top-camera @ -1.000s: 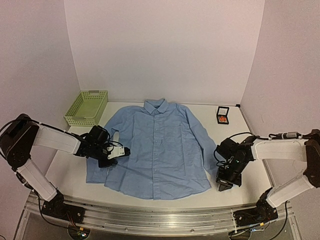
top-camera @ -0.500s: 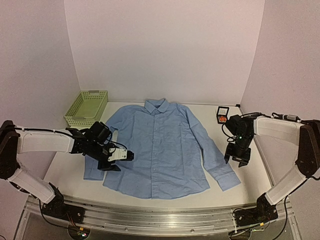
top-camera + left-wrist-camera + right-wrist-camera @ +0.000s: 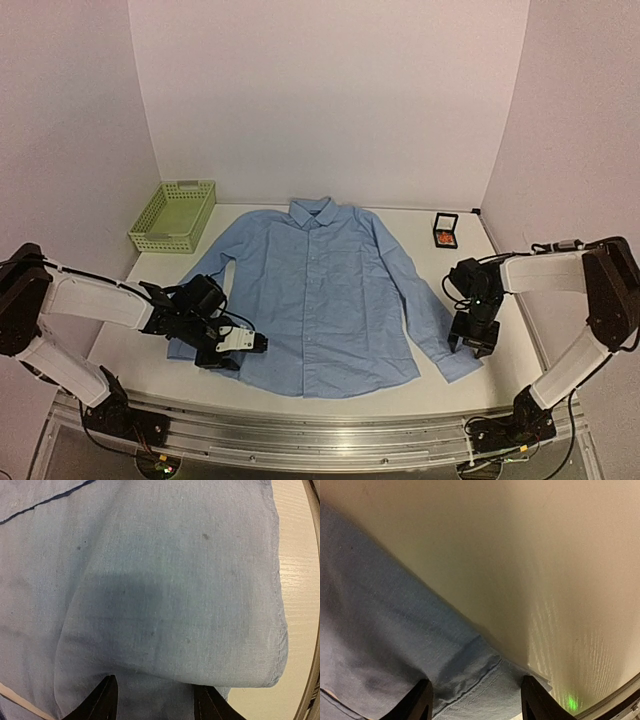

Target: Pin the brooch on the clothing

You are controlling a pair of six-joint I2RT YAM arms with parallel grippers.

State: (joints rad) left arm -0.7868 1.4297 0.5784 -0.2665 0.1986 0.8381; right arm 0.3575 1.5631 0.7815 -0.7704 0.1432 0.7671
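Note:
The clothing (image 3: 320, 290), a light blue shirt, lies flat and face up on the table with its collar at the far side. The brooch (image 3: 444, 238) is a tiny orange-red speck inside a small black box at the back right, far from both grippers. My left gripper (image 3: 248, 345) hovers low over the shirt's lower left, by the left sleeve end. In the left wrist view, blue fabric (image 3: 175, 580) fills the frame and my gripper (image 3: 155, 706) is open. My right gripper (image 3: 472, 340) is over the right sleeve's cuff (image 3: 485, 685), and it (image 3: 479, 700) is open too.
A pale green plastic basket (image 3: 173, 214) stands at the back left. The black box (image 3: 446, 222) sits near the back right corner. Bare cream table (image 3: 555, 555) lies right of the right cuff, and a strip of it (image 3: 300, 580) shows beside the shirt's edge.
The right sleeve has been drawn out to the lower right and let go; the right gripper has opened. The left gripper moved toward the near edge and opened wider, with the left sleeve spread outward.

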